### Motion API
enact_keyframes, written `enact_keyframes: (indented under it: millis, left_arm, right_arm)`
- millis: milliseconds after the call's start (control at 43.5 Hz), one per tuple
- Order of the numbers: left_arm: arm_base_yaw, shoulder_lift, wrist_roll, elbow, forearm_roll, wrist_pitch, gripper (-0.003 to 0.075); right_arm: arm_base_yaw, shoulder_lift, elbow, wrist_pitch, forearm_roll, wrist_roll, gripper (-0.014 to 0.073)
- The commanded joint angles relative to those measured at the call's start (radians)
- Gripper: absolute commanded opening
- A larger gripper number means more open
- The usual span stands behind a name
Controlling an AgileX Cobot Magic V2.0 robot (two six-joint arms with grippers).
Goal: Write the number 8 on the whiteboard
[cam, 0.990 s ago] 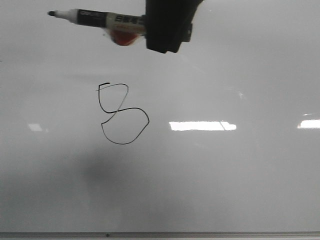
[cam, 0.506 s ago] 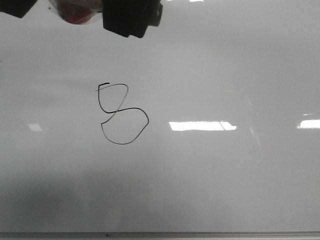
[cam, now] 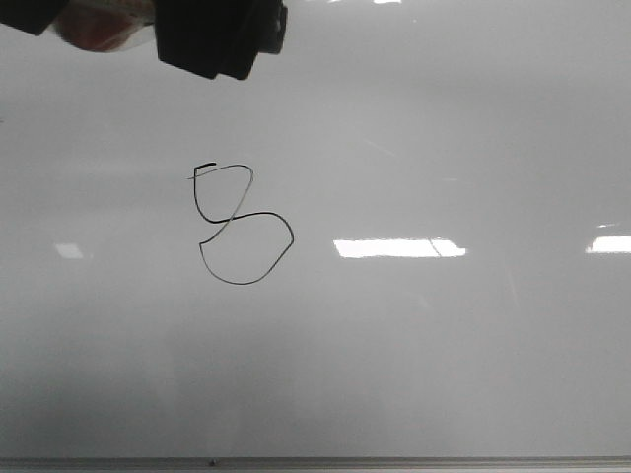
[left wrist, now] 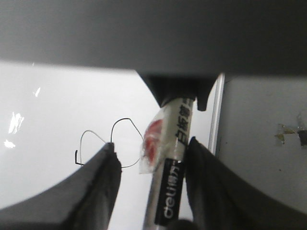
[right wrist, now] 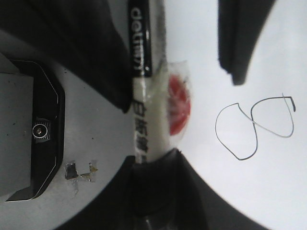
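Observation:
The number 8 (cam: 234, 218) is drawn in thin black line left of centre on the whiteboard (cam: 444, 345); it also shows in both wrist views (left wrist: 111, 142) (right wrist: 254, 125). My right gripper (cam: 212, 39) hovers at the board's far edge, shut on a white-and-black marker (right wrist: 146, 100) with a red label. In the front view the marker (cam: 104, 25) is blurred and its tip is out of frame. My left gripper (left wrist: 151, 151) is open with the marker (left wrist: 172, 163) between its fingers, close to one finger (left wrist: 199, 167). Only a corner of the left gripper (cam: 35, 12) shows in the front view.
A thin grey metal strip (cam: 394, 461) runs along the board's near edge; another edge strip (left wrist: 217, 115) shows beside the marker. Beyond it lies grey table with tape scraps (left wrist: 288, 132) (right wrist: 81, 171) and a dark device (right wrist: 29, 134). Bright light reflections (cam: 399, 247) mark the board.
The right gripper has carried the marker left and toward the far edge, away from the 8. The left gripper has come in at the far left, around the marker. The 8 is unchanged.

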Motion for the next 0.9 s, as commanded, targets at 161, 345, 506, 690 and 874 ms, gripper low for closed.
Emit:
enact_keyframes:
  millis: [161,345,506,690,874]
  left_arm:
    - [-0.008,-0.007,-0.001,-0.034,-0.025,-0.020,0.0196]
    - [-0.008,-0.007,-0.001,-0.034,-0.025,-0.020,0.0144]
    - [-0.008,-0.011,-0.001,-0.034,-0.025,-0.020,0.0093]
    - [-0.008,-0.013,-0.001,-0.034,-0.025,-0.018,0.0048]
    - [-0.006,-0.013,-0.001,-0.034,-0.025,0.017,0.0017]
  right_arm:
    - [0.002,-0.044,-0.036,-0.041,0.010,-0.008,-0.0057]
    - [0.002,-0.044,-0.036,-0.039,0.010,-0.008,-0.0057]
    - [0.002,-0.044,-0.036,-0.032,0.010,-0.008,-0.0057]
    - [0.001,-0.044,-0.036,-0.041,0.010,-0.008,0.0118]
    - [0.000,-0.046,-0.036,-0.051,0.010,0.010,0.0472]
